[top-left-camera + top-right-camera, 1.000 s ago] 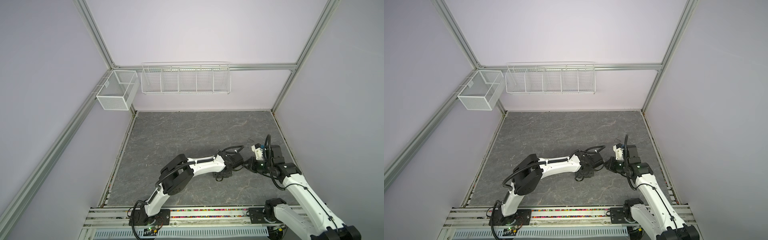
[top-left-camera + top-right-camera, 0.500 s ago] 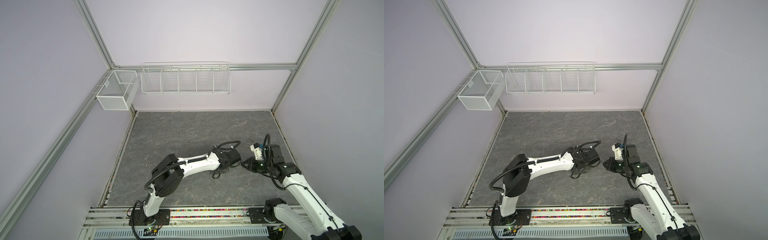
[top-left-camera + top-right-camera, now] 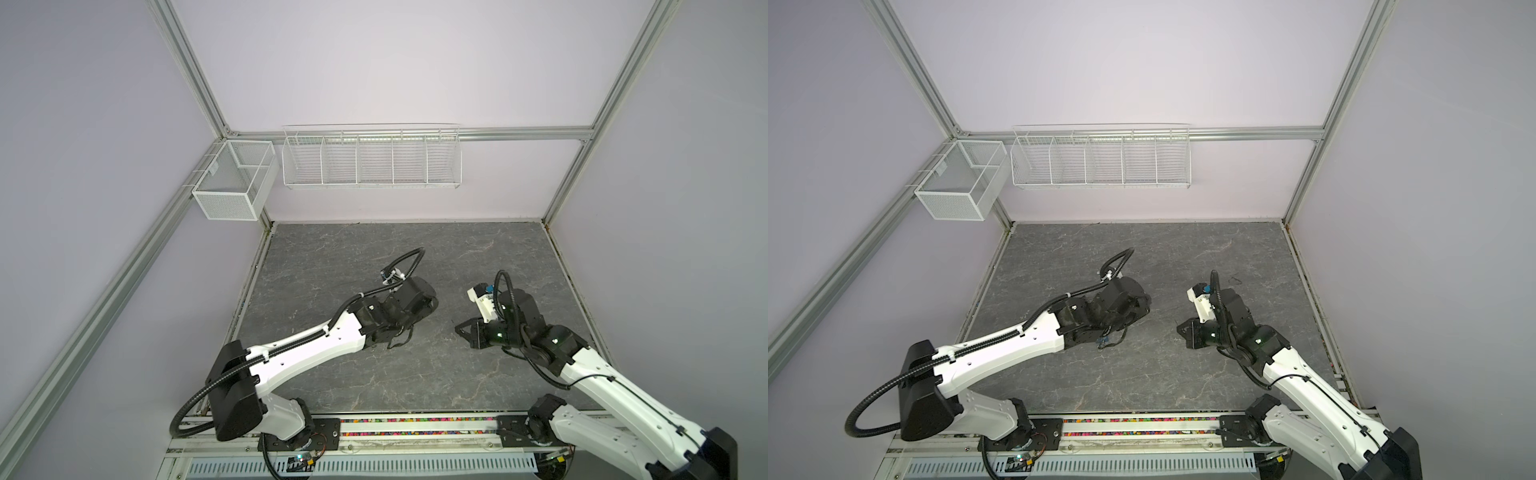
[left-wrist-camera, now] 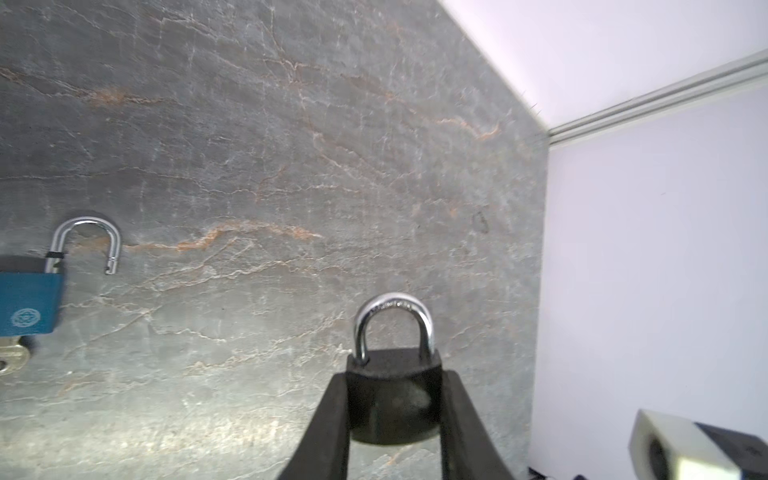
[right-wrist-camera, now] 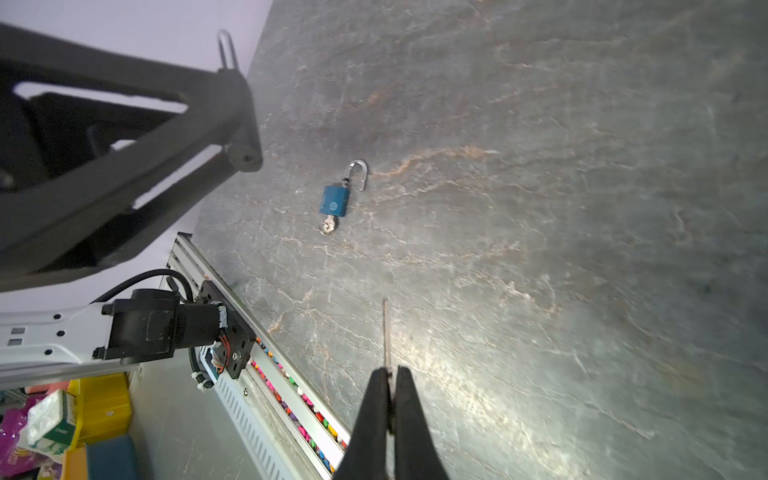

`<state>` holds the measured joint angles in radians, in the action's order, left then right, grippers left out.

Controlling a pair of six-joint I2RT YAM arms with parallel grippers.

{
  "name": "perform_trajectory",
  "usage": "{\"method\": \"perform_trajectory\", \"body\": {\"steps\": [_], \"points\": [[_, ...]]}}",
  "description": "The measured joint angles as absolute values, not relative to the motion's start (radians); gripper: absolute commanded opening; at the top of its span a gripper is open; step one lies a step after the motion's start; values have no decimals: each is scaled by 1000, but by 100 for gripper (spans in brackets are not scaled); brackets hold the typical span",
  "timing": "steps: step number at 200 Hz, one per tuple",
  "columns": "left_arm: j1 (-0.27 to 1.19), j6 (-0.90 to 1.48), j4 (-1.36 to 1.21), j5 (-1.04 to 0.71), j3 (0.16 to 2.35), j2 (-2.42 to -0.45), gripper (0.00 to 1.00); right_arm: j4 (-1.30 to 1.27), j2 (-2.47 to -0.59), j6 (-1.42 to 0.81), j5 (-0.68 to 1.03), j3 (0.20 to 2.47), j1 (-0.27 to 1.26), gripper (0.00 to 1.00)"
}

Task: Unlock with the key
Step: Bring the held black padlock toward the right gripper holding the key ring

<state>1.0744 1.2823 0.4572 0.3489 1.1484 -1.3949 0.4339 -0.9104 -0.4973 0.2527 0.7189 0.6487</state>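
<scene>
In the left wrist view my left gripper is shut on a black padlock, one finger on each side of its body. Its silver shackle is closed and points away from the jaws. My right gripper is shut on a key, whose thin metal blade sticks out past the fingertips, seen edge-on. In both top views the right gripper hangs low over the table with a gap to the left arm's wrist. The left fingers are hidden under that wrist.
A blue padlock lies flat on the grey stone table, shackle swung open, with its own key in the bottom. A white wire rack and mesh basket hang on the walls. The front rail edges the table.
My left gripper has risen higher above the table. The left arm has bent more. The right arm has moved to the left and turned.
</scene>
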Motion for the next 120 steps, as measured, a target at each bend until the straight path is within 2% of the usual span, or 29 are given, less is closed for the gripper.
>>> {"method": "perform_trajectory", "body": {"steps": [65, 120], "points": [[1074, 1377, 212, 413, 965, -1222, 19, 303, -1035, -524, 4, 864, 900, 6], [1074, 1404, 148, 412, 944, -1202, 19, 271, -1113, -527, -108, 937, 944, 7]]}}
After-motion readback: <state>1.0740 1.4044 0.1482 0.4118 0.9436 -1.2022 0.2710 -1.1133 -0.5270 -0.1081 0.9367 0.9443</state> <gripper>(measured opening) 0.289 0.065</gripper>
